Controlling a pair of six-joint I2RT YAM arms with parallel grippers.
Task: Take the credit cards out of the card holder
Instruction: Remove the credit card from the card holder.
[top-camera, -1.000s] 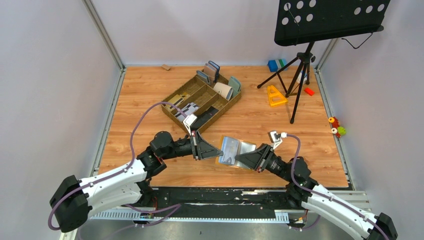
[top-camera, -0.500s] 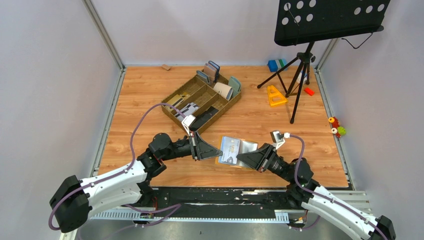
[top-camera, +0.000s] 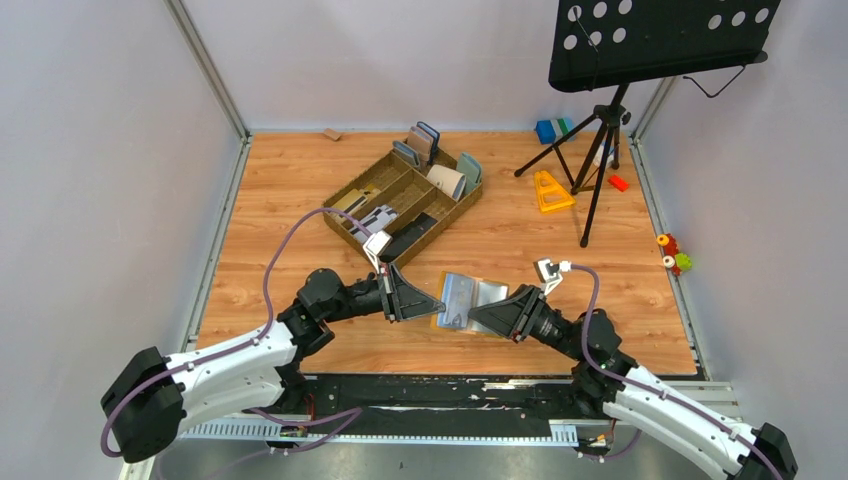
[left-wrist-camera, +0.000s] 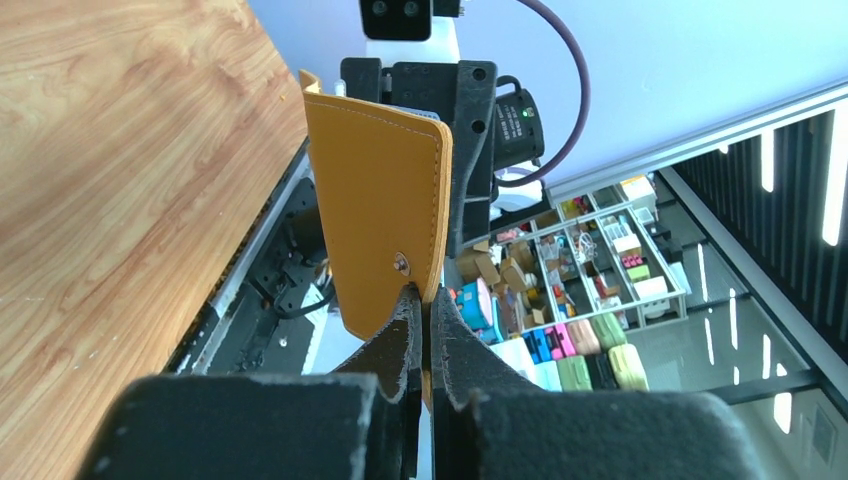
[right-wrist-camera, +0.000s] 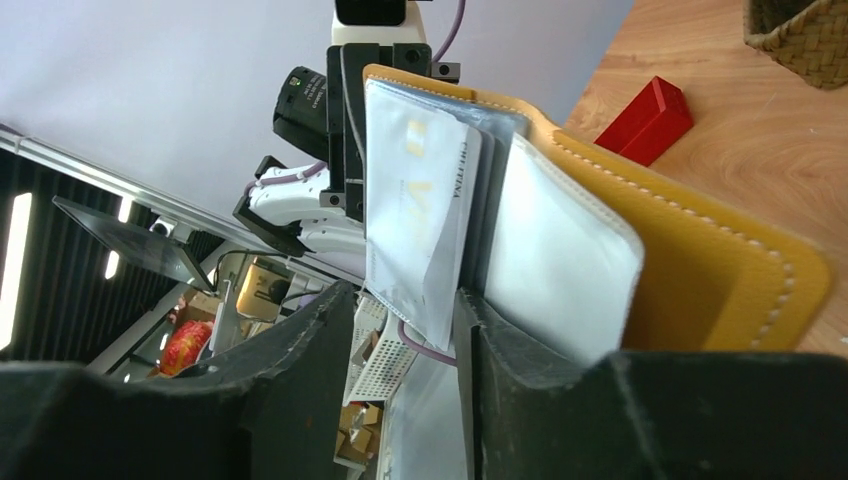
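Left hand (left-wrist-camera: 421, 300) is clamped tight on the yellow card holder (left-wrist-camera: 375, 200) right by its snap, holding it open over the bench (top-camera: 290, 200), lower centre of the top view. Right hand (right-wrist-camera: 403, 297) is only narrowly apart, with the corner of a pale credit card (right-wrist-camera: 420, 215) between its fingers. The card sits in the holder's slot.

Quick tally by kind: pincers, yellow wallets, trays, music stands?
Pincers: 2 (left pincer, right pincer)
Yellow wallet: 1
Tray: 1
Music stand: 1
Total: 5
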